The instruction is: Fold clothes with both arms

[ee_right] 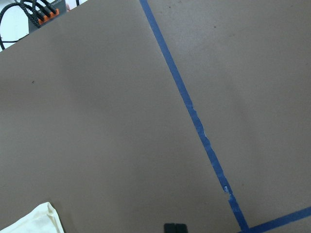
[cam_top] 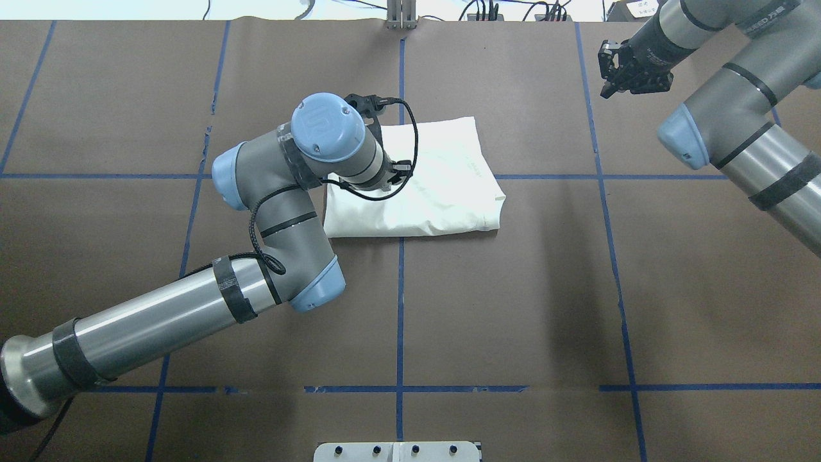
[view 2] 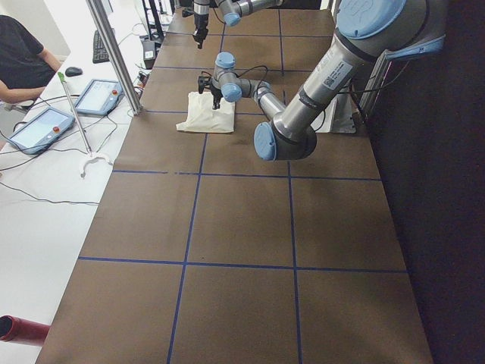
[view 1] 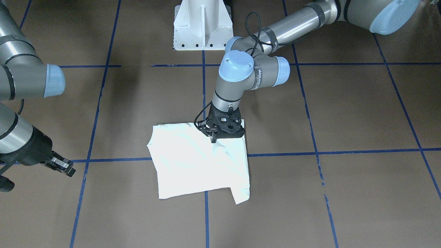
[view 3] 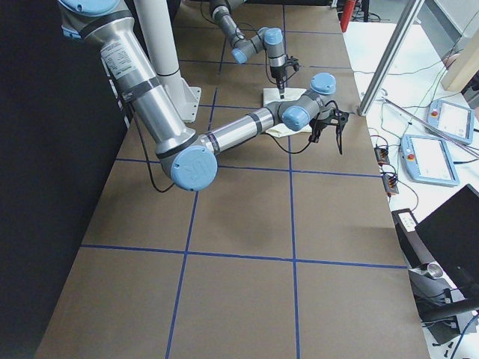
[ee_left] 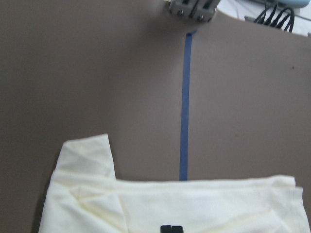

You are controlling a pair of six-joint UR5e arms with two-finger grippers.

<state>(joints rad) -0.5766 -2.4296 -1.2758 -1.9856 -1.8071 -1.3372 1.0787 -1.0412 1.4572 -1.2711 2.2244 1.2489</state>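
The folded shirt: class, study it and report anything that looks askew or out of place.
The shirt is not a tidy rectangle. At its corner farthest from the robot, on the robot's left, a flap juts past the folded edge; the left wrist view shows it too. Creases gather beside the left hand.

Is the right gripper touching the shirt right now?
No, the right gripper hangs over the bare brown table, well to the side of the folded white shirt.

overhead | left arm (cam_top: pixel 308 160) covers T-shirt (cam_top: pixel 449 186) corner, left claw (view 1: pixel 213 137)
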